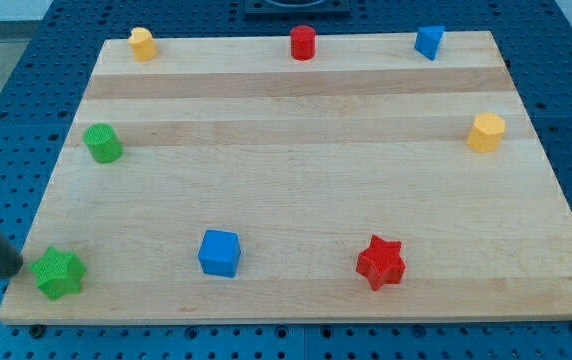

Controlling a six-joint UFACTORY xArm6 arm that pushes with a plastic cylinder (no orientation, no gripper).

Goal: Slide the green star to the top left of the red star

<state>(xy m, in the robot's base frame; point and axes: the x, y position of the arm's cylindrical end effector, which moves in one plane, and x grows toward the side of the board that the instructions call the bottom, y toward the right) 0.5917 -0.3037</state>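
The green star [58, 273] lies at the board's bottom left corner. The red star [381, 262] lies near the view's bottom, right of centre, far from the green star. My tip [10, 272] is at the view's left edge, just left of the green star and very close to it or touching it. Only the lower part of the dark rod shows.
A blue cube [219, 252] sits between the two stars. A green cylinder [103, 143] is at the left. A yellow block [142, 43], a red cylinder [303, 42] and a blue block [428, 41] line the top edge. A yellow hexagon [486, 132] is at the right.
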